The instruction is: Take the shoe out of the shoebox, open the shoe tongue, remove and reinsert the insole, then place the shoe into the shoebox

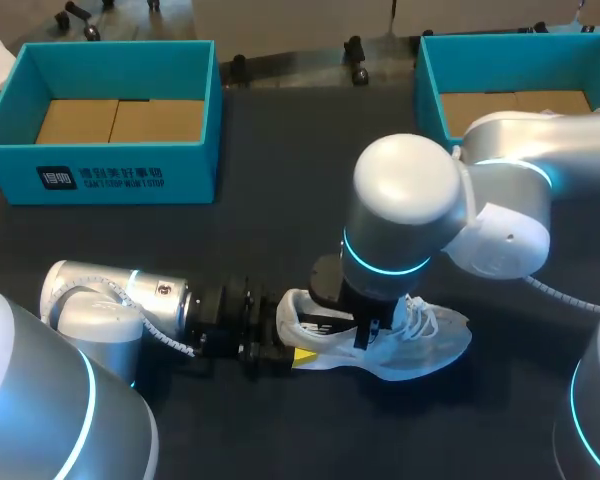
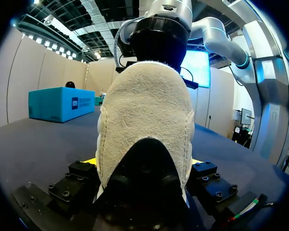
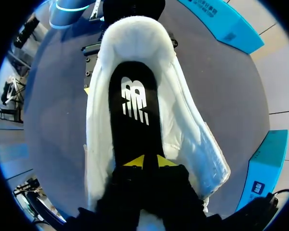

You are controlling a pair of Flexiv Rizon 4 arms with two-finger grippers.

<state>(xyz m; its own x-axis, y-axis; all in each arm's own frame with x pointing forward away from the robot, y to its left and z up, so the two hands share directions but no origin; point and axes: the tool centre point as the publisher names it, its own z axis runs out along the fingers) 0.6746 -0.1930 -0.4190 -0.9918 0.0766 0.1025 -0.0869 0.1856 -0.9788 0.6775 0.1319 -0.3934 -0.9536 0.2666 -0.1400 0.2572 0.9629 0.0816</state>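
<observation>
The shoe [image 1: 420,345] is out of the shoebox [image 1: 110,110], near the counter's [image 1: 280,220] front edge. The left claw [image 1: 285,355] grips its heel. The right claw [image 3: 144,161] is opening just over the insole [image 3: 134,110]. I think 2 jobs remain: finishing the insole, then boxing the shoe.

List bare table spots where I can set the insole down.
Free: table between the left shoebox and right shoebox; also between left shoebox and left arm. Crowded: around the shoe, left gripper and right gripper at it.
</observation>
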